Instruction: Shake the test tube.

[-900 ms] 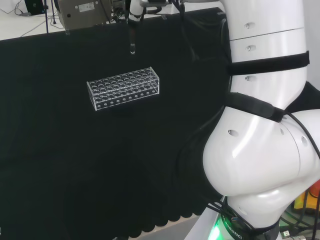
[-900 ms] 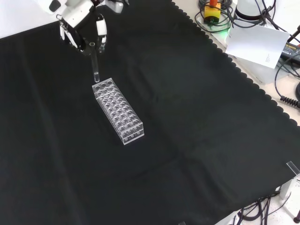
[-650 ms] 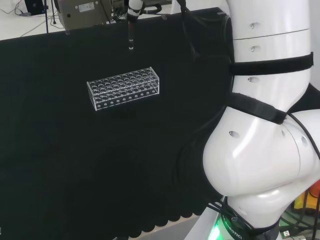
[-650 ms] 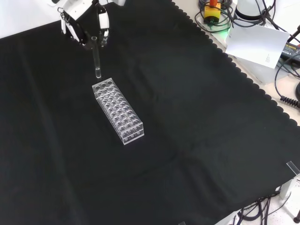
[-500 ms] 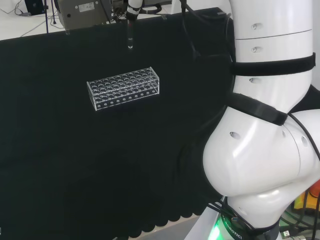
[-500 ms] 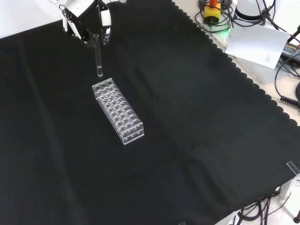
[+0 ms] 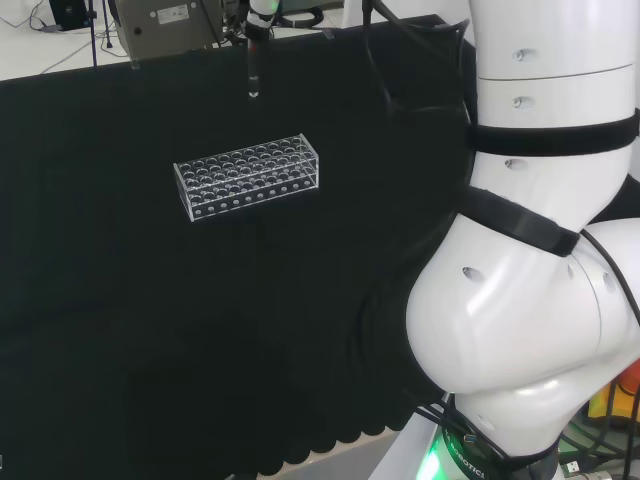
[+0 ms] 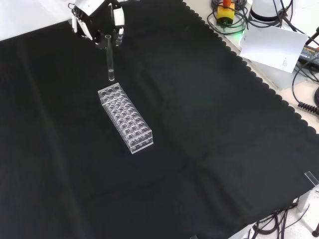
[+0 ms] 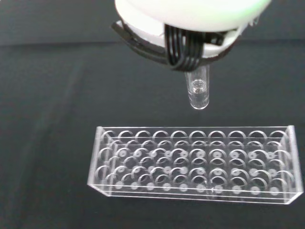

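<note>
Plainly, the chief risk is that the test tube (image 8: pixel 109 59) could be flung from the fingers or knocked against the rack (image 8: pixel 125 118) if it is swung too widely or too low. The tube is smooth clear glass and is pinched near its upper end only, so a sharp shake could make it slip. It is hung upright in the air, its rounded bottom clear of the rack and just beyond the rack's far end in the front view. In the wrist view the tube (image 9: pixel 198 88) is seen above the rack (image 9: pixel 195 163), apart from it. The hand (image 8: pixel 96 21) is held high at the far left of the front view, its fingers closed on the tube's top.
</note>
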Controlling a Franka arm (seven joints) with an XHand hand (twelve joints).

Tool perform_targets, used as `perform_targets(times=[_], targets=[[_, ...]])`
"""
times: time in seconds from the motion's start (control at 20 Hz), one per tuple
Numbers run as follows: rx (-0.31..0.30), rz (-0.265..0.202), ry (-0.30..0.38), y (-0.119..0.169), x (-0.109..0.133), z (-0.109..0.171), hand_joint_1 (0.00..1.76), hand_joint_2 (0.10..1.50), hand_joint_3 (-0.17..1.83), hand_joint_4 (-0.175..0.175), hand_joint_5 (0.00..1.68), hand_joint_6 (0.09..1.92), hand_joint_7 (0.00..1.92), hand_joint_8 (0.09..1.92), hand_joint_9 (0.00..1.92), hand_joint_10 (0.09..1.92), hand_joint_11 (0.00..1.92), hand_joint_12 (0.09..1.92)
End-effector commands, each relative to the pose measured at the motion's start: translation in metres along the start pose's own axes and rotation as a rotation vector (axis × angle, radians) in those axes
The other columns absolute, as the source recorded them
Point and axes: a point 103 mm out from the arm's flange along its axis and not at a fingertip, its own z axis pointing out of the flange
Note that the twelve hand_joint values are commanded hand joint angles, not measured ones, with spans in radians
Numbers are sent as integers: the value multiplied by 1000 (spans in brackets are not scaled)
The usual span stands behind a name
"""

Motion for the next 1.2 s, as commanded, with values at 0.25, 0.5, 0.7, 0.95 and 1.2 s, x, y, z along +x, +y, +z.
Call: perform_targets(times=[0.25,0.5,0.7,0.95,1.2], targets=[[-13,-128,36,0,71,1,1437,628,607,-175,1333,371,1451,649,1500,87,808,1216],[-13,-113,17,-1,71,1,1437,627,608,-175,1334,369,1451,649,1501,87,808,1216],[-6,-26,-6,-3,38,2,1437,627,609,-175,1335,368,1451,648,1502,87,808,1216],[-8,133,-17,-13,-28,1,1437,626,609,-175,1336,366,1452,647,1503,87,807,1216],[-17,272,-28,-31,-90,-2,1437,626,610,-175,1337,365,1452,646,1504,87,807,1216]])
